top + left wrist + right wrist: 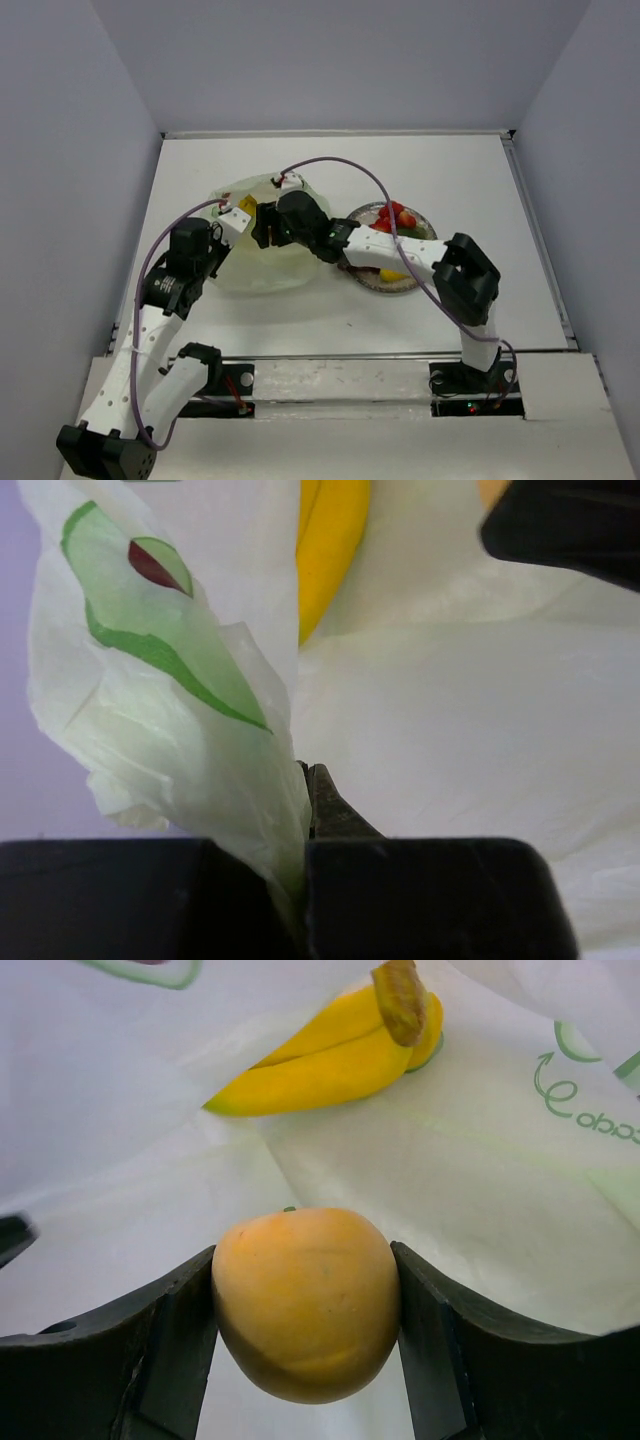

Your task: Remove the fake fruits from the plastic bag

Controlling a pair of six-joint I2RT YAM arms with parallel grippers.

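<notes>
The round orange fruit [305, 1300] sits inside the plastic bag [140, 1130], clamped between the fingers of your right gripper [262, 228], which are closed to the fruit's width. A yellow banana [330, 1055] lies beyond it on the bag's lining. Your left gripper [305, 780] is pinched tight on the bag's edge. You look to be mid-extraction: lift the fruit clear of the mouth, then carry it to the plate [400, 285], where red pieces [393, 215] lie.

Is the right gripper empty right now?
No, the right gripper is shut on a round orange fruit, with the plastic bag behind it.
</notes>
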